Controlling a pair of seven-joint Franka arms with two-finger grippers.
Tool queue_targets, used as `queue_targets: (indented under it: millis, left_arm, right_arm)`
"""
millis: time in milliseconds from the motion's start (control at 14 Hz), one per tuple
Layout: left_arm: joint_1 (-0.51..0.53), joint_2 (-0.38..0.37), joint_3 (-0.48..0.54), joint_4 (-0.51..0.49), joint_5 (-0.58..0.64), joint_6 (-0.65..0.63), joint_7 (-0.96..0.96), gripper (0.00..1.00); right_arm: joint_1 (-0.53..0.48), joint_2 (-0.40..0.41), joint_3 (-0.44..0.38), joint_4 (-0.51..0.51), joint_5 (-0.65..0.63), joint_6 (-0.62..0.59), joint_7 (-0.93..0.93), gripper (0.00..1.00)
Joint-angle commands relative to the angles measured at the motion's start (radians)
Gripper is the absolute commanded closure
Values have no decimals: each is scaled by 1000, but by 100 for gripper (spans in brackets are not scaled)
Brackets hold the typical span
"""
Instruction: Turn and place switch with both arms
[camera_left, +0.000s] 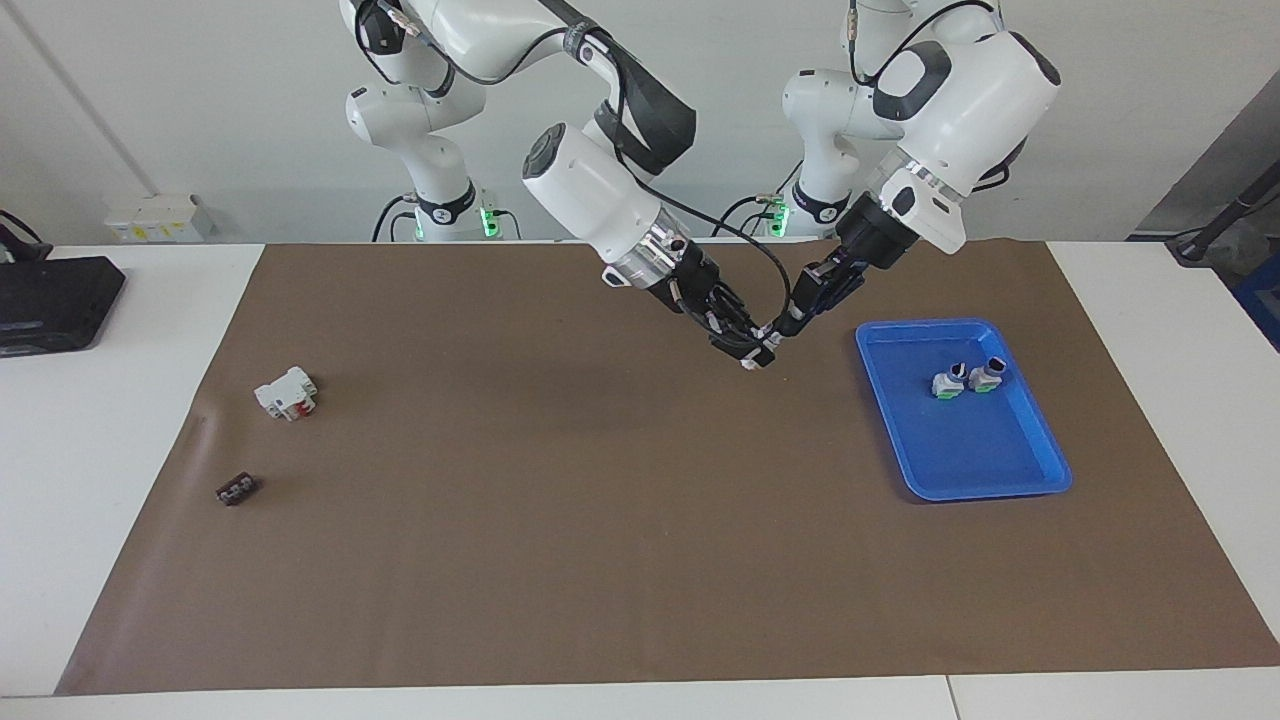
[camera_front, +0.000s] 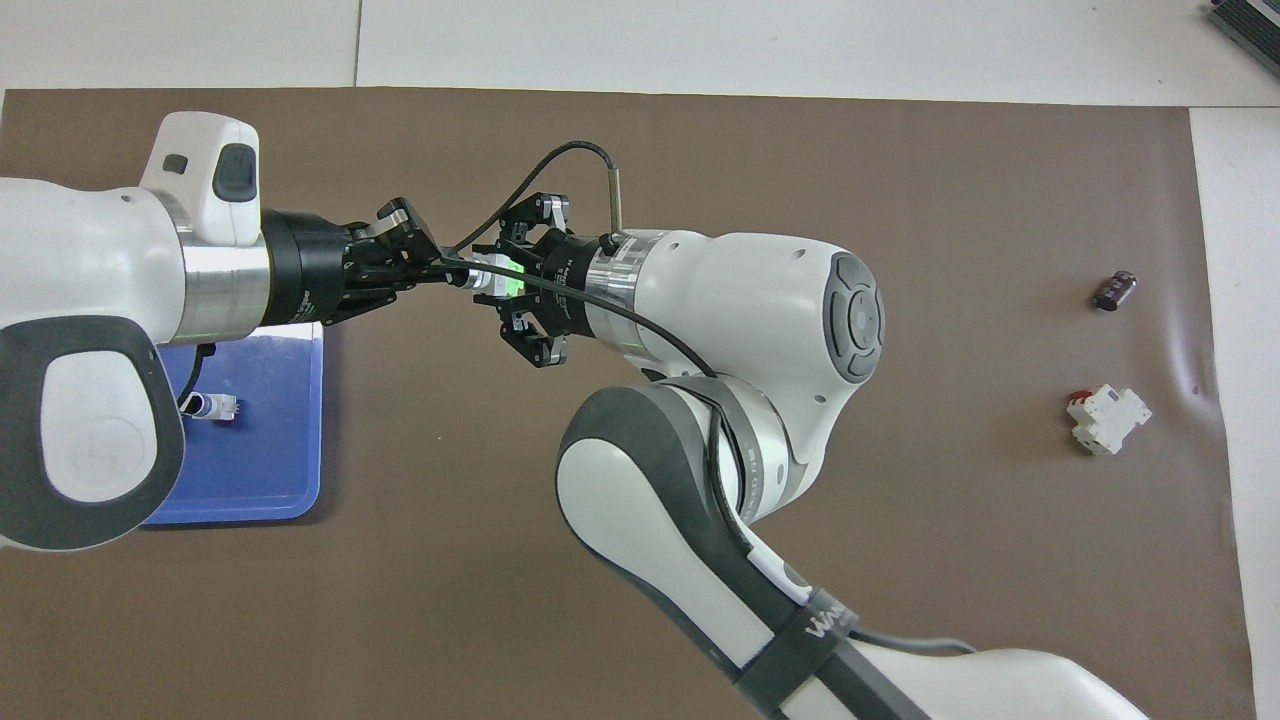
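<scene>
The switch (camera_front: 497, 279), white-grey with a bright green end, hangs in the air over the brown mat between both grippers; in the facing view it (camera_left: 757, 355) is a small pale piece. My right gripper (camera_front: 508, 285) is shut on its body. My left gripper (camera_front: 447, 270) meets it from the tray's side, fingers closed on its knob end. In the facing view the right gripper (camera_left: 748, 348) and left gripper (camera_left: 793, 322) touch tip to tip. Two more switches (camera_left: 947, 383) (camera_left: 987, 375) lie in the blue tray (camera_left: 960, 470).
The blue tray (camera_front: 265, 470) lies toward the left arm's end, partly under the left arm. A white block with a red part (camera_left: 286, 392) and a small dark brown piece (camera_left: 237, 489) lie toward the right arm's end. A black device (camera_left: 50, 300) sits off the mat.
</scene>
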Motion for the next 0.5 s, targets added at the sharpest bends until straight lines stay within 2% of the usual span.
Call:
queue_targets:
  millis: [0, 429]
  left_arm:
    - [-41, -31, -2, -20, -54, -57, 217, 100]
    - [-31, -48, 4, -28, -53, -176, 470, 100]
  right_arm:
    - [5, 7, 8, 0, -20, 12, 12, 100]
    - [5, 7, 8, -2, -20, 12, 12, 100]
